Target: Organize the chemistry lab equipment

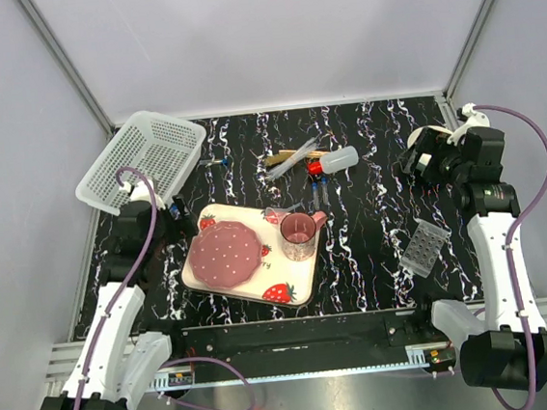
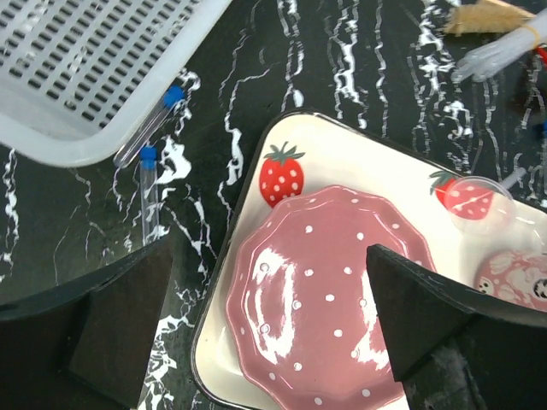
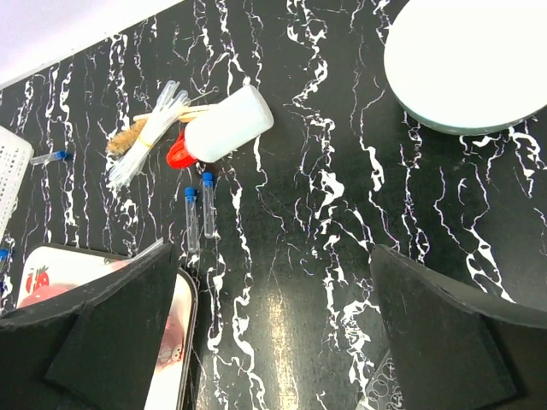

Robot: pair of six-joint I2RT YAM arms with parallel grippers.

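Left claw (image 2: 269, 248) and right claw (image 3: 272, 249) gape, empty. Five blue-capped clear tubes (image 3: 208, 205) and one red-capped translucent bottle (image 3: 226, 128) lie loose.

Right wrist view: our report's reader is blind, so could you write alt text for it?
A white bottle with a red cap lies on a black marbled table beside bundled clear droppers, two blue-capped tubes just below it. The open right gripper frames the bottom; a white disc sits top right.
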